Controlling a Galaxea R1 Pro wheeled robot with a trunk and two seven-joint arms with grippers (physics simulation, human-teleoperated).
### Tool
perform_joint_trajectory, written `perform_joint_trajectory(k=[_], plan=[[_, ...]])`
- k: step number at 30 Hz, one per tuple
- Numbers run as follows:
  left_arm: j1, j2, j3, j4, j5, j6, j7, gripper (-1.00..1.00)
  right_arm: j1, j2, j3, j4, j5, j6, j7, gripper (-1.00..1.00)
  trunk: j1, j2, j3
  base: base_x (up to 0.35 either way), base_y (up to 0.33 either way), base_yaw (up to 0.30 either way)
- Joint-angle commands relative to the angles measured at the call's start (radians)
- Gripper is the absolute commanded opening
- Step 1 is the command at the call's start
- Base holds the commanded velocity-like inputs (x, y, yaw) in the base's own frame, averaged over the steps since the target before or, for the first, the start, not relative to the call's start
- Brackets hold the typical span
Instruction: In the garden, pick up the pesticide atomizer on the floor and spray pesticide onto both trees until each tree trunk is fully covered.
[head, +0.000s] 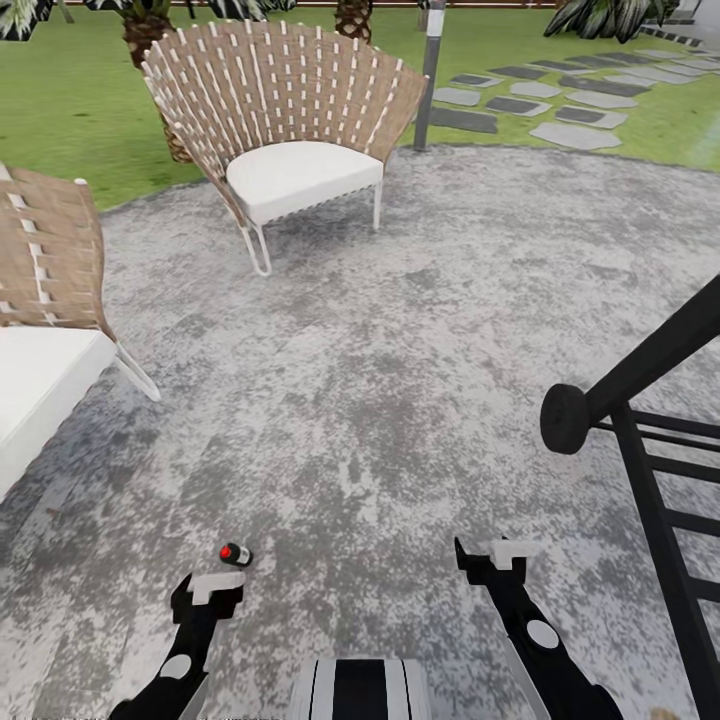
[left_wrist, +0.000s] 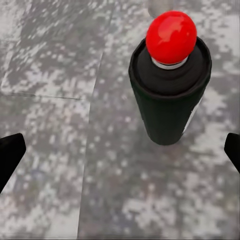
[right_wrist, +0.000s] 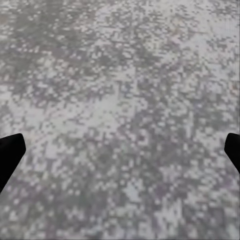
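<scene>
The pesticide atomizer (head: 235, 553) stands upright on the grey mottled paving (head: 400, 380), lower left of the head view, just ahead of the left gripper (head: 208, 590). That gripper is spread wide and empty – lower it so the fingers straddle the black body below the red cap (left_wrist: 171, 37), then close. The right gripper (head: 492, 562) seems open too – empty.

We see only the tips of the left gripper's fingers (left_wrist: 11, 152) at the edges of the left wrist view, and likewise for the right gripper's fingers (right_wrist: 10, 150) in the right wrist view. In the head view, the atomizer (head: 236, 553) is too small for us to make out its nozzle. The nearer chair (head: 45, 340) is cut off by the left edge, the black railing (head: 650, 440) by the right, and the palms (head: 150, 25) by the top.
</scene>
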Motion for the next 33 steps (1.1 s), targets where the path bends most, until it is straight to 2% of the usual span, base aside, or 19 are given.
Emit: perform_joint_trajectory(k=[1, 33], plan=[[-0.001, -0.001, 0.004, 0.001, -0.011, -0.003, 0.004, 1.00, 0.000, 0.000, 0.000, 0.000, 0.000, -0.003, 0.000, 1.00, 0.000, 0.000, -0.001, 0.000, 0.000, 0.086], [-0.001, -0.002, 0.003, 0.003, -0.010, -0.005, -0.001, 1.00, 0.000, 0.000, 0.000, -0.001, 0.000, -0.003, 0.000, 1.00, 0.001, -0.001, -0.008, 0.014, 0.000, 0.005]])
